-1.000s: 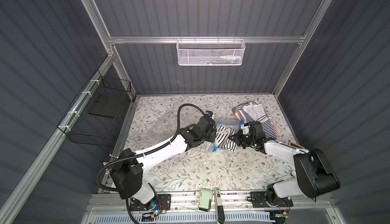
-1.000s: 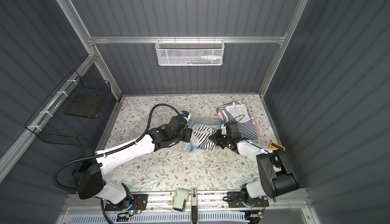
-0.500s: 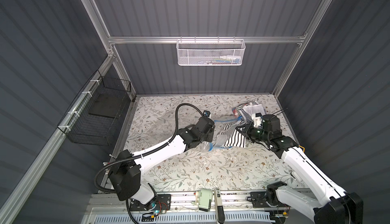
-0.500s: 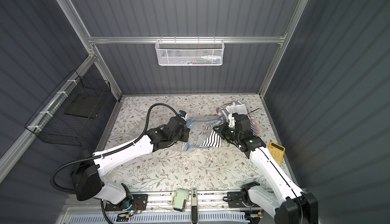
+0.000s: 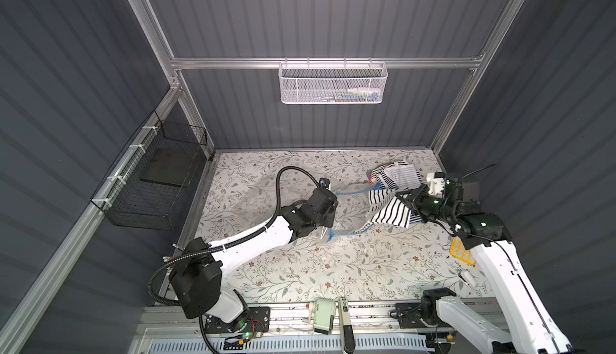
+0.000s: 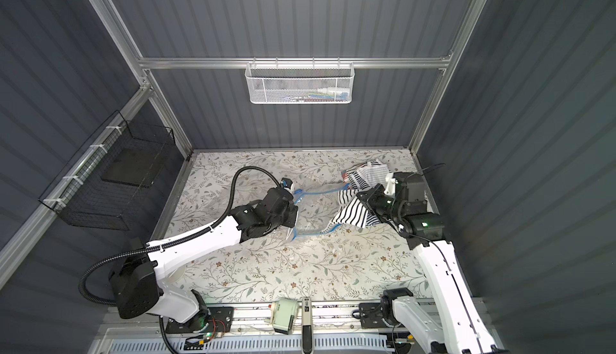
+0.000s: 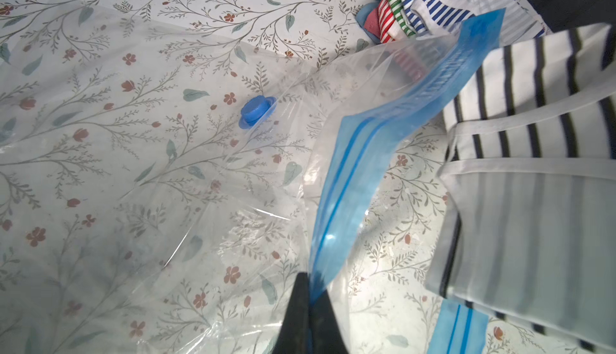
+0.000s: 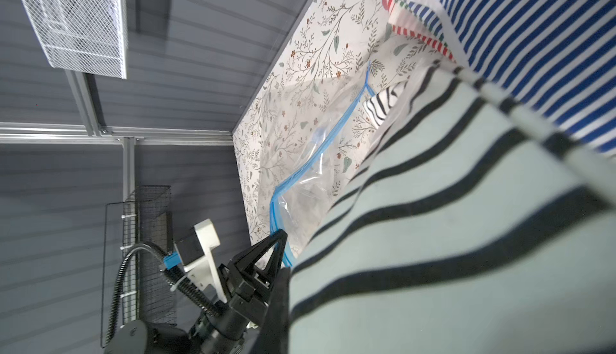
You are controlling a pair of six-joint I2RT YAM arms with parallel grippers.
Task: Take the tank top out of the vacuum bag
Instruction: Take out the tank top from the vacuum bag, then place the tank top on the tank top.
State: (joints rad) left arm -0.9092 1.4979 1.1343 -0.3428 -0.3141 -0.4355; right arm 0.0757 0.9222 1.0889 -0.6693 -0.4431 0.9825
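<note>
The vacuum bag lies clear and crinkled mid-table, its blue zip strip lifted and its mouth gaping. Its round blue valve cap sits on the flat part. My left gripper is shut on the zip strip near a corner, also seen in both top views. The tank top is white with black stripes. It hangs from my right gripper, which is shut on it, right of the bag's mouth. A striped corner shows behind the plastic.
A pile of striped clothes lies at the back right corner. A yellow calculator rests by the right wall beside the right arm. A white mesh basket hangs on the back wall and a black wire basket on the left wall.
My right gripper has drawn the tank top to the right and upward, away from the left gripper and out through the bag's mouth. The left gripper has stayed shut on the zip strip.
</note>
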